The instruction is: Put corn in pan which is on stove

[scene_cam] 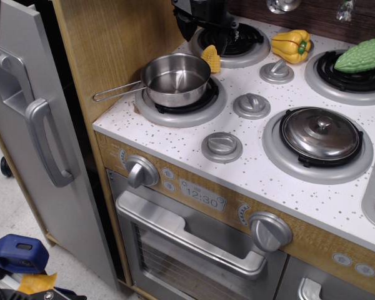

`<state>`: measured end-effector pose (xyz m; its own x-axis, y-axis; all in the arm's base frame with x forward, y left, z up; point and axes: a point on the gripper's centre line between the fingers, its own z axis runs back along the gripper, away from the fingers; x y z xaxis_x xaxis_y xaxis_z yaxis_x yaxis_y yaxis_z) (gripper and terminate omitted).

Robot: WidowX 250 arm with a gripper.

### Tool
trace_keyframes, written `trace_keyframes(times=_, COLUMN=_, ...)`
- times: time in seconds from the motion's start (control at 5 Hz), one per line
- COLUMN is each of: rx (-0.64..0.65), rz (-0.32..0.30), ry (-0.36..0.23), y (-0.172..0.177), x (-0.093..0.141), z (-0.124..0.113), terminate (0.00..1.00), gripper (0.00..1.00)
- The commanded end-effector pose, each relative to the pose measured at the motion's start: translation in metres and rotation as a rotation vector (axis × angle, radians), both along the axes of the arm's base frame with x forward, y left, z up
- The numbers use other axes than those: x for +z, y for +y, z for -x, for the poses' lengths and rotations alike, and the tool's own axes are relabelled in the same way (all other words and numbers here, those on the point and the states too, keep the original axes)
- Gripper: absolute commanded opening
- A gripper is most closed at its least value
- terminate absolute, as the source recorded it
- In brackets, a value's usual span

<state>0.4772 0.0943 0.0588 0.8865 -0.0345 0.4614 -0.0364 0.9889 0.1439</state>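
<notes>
The corn (211, 58), a small yellow-orange ridged piece, stands on the white speckled stove top (194, 134), touching the right rim of the pan. The pan (175, 78) is a shiny steel saucepan on the front-left burner, empty, with its wire handle (115, 92) pointing left. My black gripper (207, 36) hangs at the top of the view over the rear-left burner, just above and behind the corn. Its fingers look spread apart and hold nothing.
A yellow bell pepper (292, 45) lies right of the rear-left burner. A bumpy green vegetable (364, 55) lies on the rear-right burner. A domed steel lid (319, 133) covers the front-right burner. Grey knobs (252, 105) stand between the burners. A wooden wall (112, 44) rises at the left.
</notes>
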Motion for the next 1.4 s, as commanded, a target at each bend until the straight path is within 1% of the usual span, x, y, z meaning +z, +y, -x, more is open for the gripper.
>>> trace_keyframes(times=0.0, rx=0.0, rz=0.0, ry=0.0, y=0.0, x=0.0, z=0.0, terminate=0.0, gripper=1.0)
trace_keyframes(times=0.2, rx=-0.041, rz=-0.01, ry=-0.016, y=0.0, x=0.0, z=-0.011, terminate=0.0, gripper=1.0)
trace_keyframes(times=0.4, rx=-0.061, rz=0.01, ry=-0.029, y=0.001, x=-0.005, z=-0.024, terminate=0.0, gripper=1.0)
trace_keyframes(times=0.8, rx=-0.044, rz=0.058, ry=-0.035, y=0.004, x=-0.015, z=-0.031, terminate=0.0, gripper=1.0)
trace_keyframes(times=1.0, rx=-0.034, rz=0.04, ry=-0.036, y=0.004, x=-0.006, z=-0.028, terminate=0.0, gripper=0.0)
trace_keyframes(times=1.2, rx=-0.033, rz=-0.017, ry=-0.026, y=0.005, x=0.016, z=-0.02, terminate=0.0, gripper=0.0)
